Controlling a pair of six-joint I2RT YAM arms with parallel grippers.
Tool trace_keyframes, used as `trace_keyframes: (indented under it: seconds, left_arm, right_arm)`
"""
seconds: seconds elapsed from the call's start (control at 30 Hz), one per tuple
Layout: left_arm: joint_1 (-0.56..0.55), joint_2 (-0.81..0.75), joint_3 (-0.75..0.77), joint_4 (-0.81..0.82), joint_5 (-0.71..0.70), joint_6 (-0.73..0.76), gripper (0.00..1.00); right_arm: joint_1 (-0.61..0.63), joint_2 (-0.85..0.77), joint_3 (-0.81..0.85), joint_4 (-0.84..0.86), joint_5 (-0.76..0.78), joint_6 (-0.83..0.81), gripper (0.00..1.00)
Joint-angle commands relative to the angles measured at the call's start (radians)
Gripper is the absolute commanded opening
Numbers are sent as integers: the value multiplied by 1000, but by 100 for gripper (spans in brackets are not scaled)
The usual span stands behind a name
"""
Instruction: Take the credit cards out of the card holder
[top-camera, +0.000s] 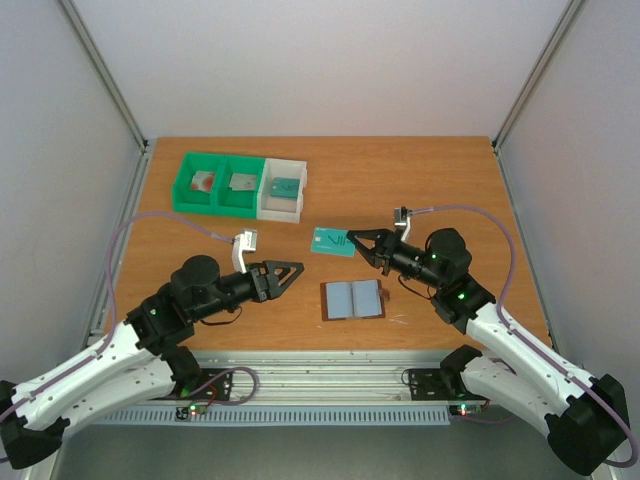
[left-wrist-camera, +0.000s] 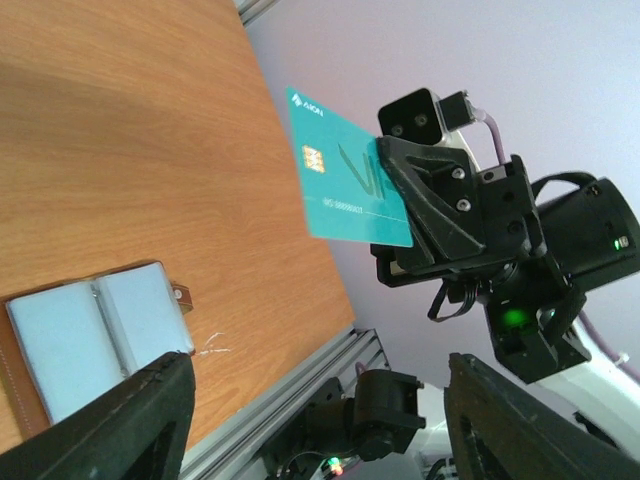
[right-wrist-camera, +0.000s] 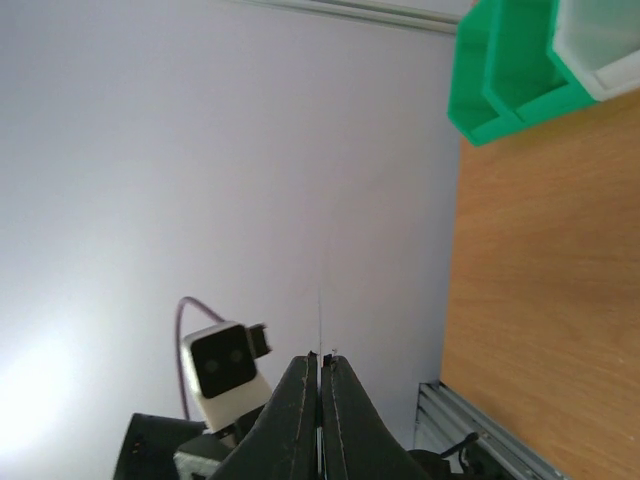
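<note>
Card holder lies open and flat on the table, near the front edge and about midway between the 2 arms, blue-grey pockets facing up. The right gripper is pressed together on the right end of a teal credit card, held clear of the wood just beyond the card holder. The left gripper hangs left of the card holder, jaws spread, nothing between them.

The top view shows the far-left corner: a green bin of 2 compartments with a white bin touching its right side. Each of the 3 compartments holds 1 card: a white card with a red mark on the left, a grey card in the middle, and a teal-toned card in the white bin.

The left wrist view best shows the held card's face: a chip, pale print and a row of digits too small to read. There the card holder's 2 pockets are plain pale panels; whether a card sits inside cannot be told. The right wrist view gives the held card edge-on, a thin line rising from the closed fingertips.
</note>
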Motion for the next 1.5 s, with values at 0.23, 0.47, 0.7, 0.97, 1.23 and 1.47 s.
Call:
trace_keyframes:
  seconds: [0.23,0.47,0.7,0.97,1.23,1.47]
  left_arm:
    - [2,71,-77,450,-37,-179,56]
    - [2,116,-60,457,-52,-194,37]
    - [2,142,-62,469,-67,-215,20]
    - [3,144,-63,474,-71,-190,1]
    - [23,110,-22,279,-112,-82,0]
    - [142,105,49,52,-126,57,0]
  right_arm:
    - [7,10,-36,182,-33,57,1]
    - [7,32,-61,255,-66,77,1]
    - [7,47,-79,295,-87,96,1]
    - [7,58,-92,309,-106,97,3]
    - [6,41,-113,239,-146,57,45]
    - [6,29,-112,95,-183,-65,99]
